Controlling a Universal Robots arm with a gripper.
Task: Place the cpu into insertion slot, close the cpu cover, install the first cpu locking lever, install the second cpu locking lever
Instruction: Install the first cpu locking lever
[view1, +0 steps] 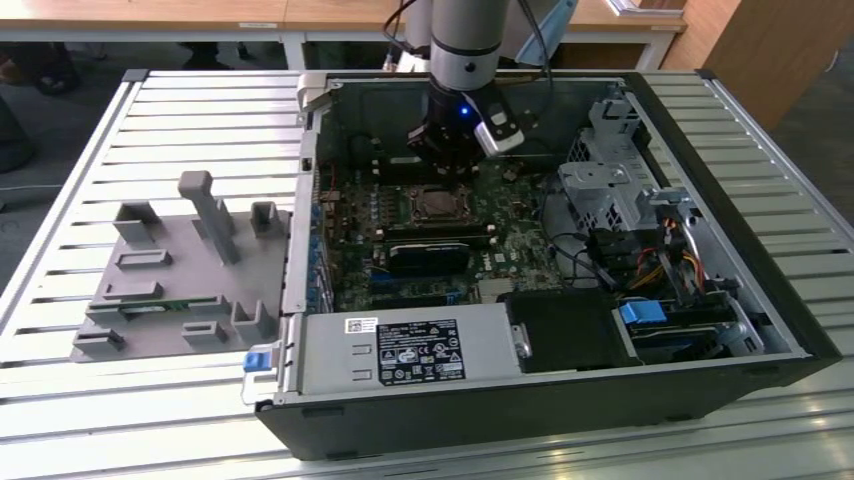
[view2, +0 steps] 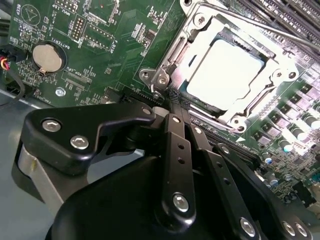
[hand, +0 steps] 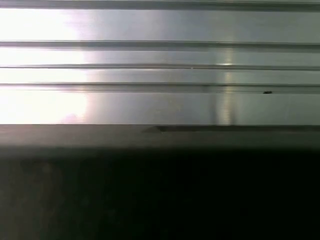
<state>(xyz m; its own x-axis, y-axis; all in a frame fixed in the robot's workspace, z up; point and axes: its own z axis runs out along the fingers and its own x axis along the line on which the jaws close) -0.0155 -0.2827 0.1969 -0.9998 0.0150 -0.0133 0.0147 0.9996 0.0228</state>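
In the exterior view we see the gripper (view1: 445, 160) low inside the open computer case (view1: 747, 300), just behind the insertion slot (view1: 437, 204). In the second wrist view we find its fingers (view2: 176, 131) pressed together, gripping nothing, tips beside the cpu cover (view2: 280, 67), which lies closed over the cpu (view2: 227, 70).

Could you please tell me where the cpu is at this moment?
The cpu sits in the insertion slot, framed by the cpu cover, in the second wrist view; the gripper is at the socket's corner.
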